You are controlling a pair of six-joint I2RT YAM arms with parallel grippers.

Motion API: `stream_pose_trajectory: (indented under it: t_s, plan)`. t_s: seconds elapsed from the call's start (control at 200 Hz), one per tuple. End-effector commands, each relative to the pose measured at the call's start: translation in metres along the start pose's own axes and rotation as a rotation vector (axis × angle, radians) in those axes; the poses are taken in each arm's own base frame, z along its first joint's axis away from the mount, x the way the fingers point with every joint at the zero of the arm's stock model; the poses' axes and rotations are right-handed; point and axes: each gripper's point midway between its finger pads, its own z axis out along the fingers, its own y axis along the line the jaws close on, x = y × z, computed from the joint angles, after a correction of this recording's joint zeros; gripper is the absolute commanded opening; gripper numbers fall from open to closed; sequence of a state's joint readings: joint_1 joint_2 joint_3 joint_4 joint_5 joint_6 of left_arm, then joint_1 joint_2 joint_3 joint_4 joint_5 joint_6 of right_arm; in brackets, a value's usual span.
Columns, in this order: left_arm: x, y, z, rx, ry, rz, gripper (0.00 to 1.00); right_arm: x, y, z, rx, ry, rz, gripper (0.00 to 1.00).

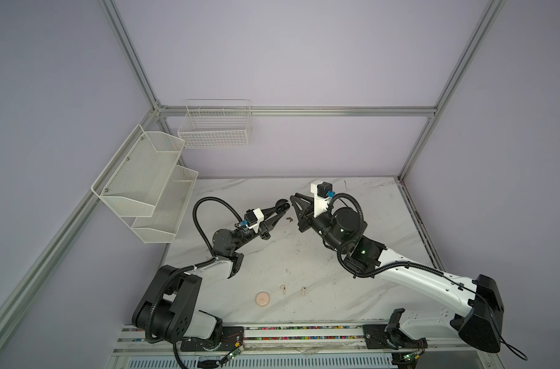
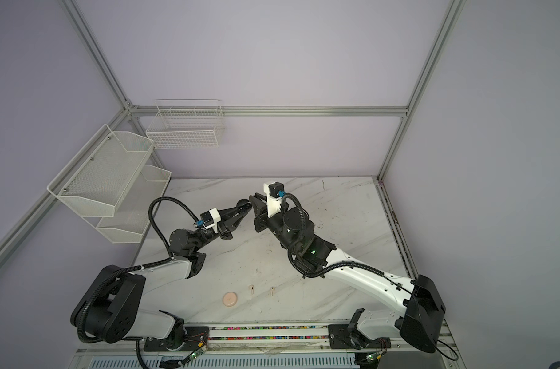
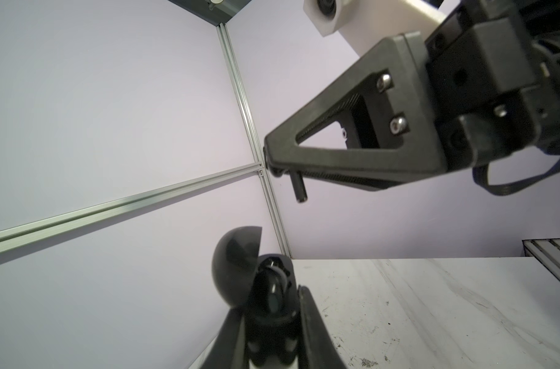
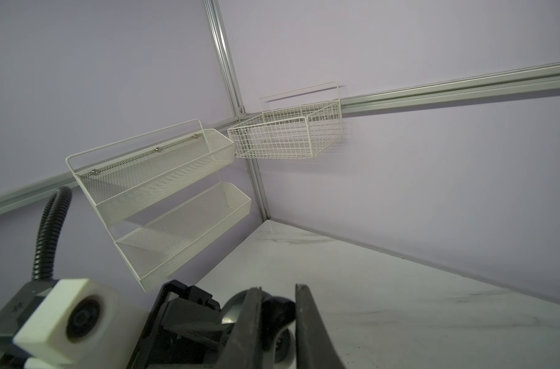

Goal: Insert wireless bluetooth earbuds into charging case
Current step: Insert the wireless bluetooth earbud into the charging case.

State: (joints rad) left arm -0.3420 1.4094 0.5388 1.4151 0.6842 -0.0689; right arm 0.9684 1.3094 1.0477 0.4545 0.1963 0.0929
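One black stemmed earbud (image 3: 299,189), right gripper (image 3: 271,163) pinching it, left gripper (image 3: 270,303) clamping open case (image 3: 235,255)

Wire basket (image 1: 215,134) and mesh shelf (image 1: 141,179) hang on walls.

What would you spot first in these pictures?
Over the middle of the white marble table, the left gripper holds an open round black charging case, tip to tip with the right gripper, which pinches a tiny black earbud. Near the front edge lie a round pinkish case and two cream earbuds.
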Motion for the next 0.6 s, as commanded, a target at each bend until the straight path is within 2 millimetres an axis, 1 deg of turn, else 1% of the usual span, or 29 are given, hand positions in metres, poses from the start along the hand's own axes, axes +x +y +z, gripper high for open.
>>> stream_pose_trajectory:
  t_s: [0.0,0.09,0.24,0.49,0.595]
  plan:
    - [-0.053,0.006,0.009,-0.004,-0.146,0.1,0.0,-0.01,0.009,0.0,-0.02,-0.066,-0.007,0.04]
    - [-0.054,0.007,0.009,-0.013,-0.15,0.089,0.0,-0.007,0.009,0.001,-0.014,-0.073,-0.016,0.03]
    - [-0.054,0.008,0.009,-0.017,-0.15,0.072,0.0,-0.012,0.015,0.001,-0.022,-0.094,-0.028,0.02]
    - [-0.056,0.007,0.007,-0.017,-0.154,0.056,0.0,0.002,0.019,0.006,-0.024,-0.085,-0.059,0.02]
    - [-0.059,0.006,0.007,-0.015,-0.158,0.055,0.0,0.001,0.018,0.005,-0.016,-0.099,-0.067,0.01]
